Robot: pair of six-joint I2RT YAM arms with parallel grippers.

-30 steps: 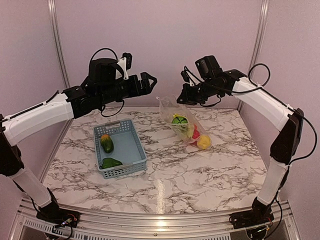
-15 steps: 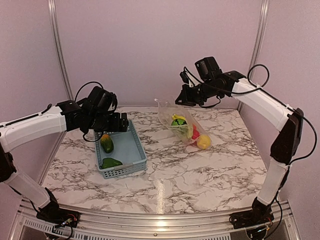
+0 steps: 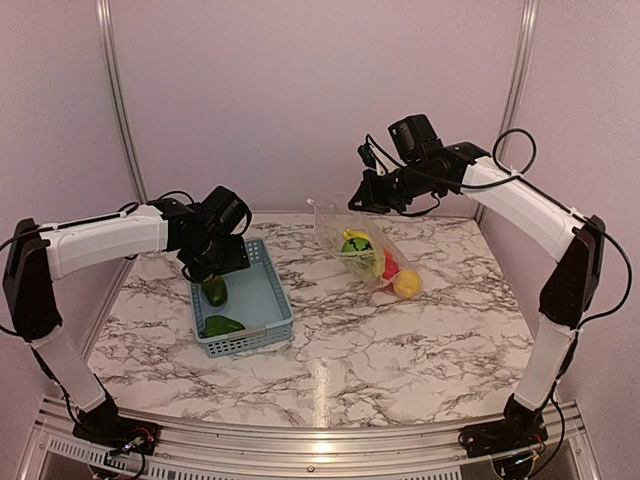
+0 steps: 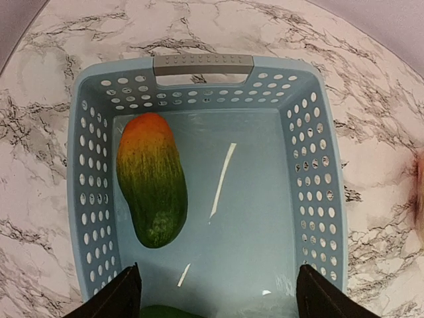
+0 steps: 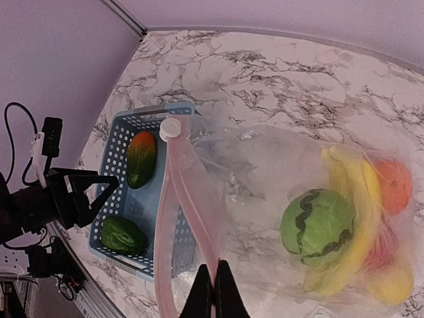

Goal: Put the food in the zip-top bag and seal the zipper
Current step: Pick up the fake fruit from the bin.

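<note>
A blue mesh basket (image 3: 262,300) holds two pieces of food: a green-and-orange mango-shaped piece (image 4: 151,189) and a dark green piece (image 3: 222,325). My left gripper (image 4: 222,298) hangs open over the basket, its fingers (image 4: 122,295) wide apart just short of the mango piece and touching nothing. My right gripper (image 5: 213,291) is shut on the zipper (image 5: 189,199), holding the zip-top bag (image 3: 350,235) up by its mouth. The slider tab (image 5: 170,128) sits at the far end. Inside the bag lie a striped green ball (image 5: 317,228), a banana (image 5: 354,199), an orange piece (image 5: 394,185) and a yellow piece (image 3: 407,284).
The basket stands on the left of the marble table (image 3: 400,340), its grey handle (image 4: 202,64) on the far side. The bag's lower end rests on the table right of centre. Pink walls and metal posts (image 3: 115,100) enclose the back and sides.
My left arm has swung down and leftward from its raised spot near the bag to just over the basket, jaws narrowing slightly. My right gripper has kept the bag's mouth lifted, almost still.
</note>
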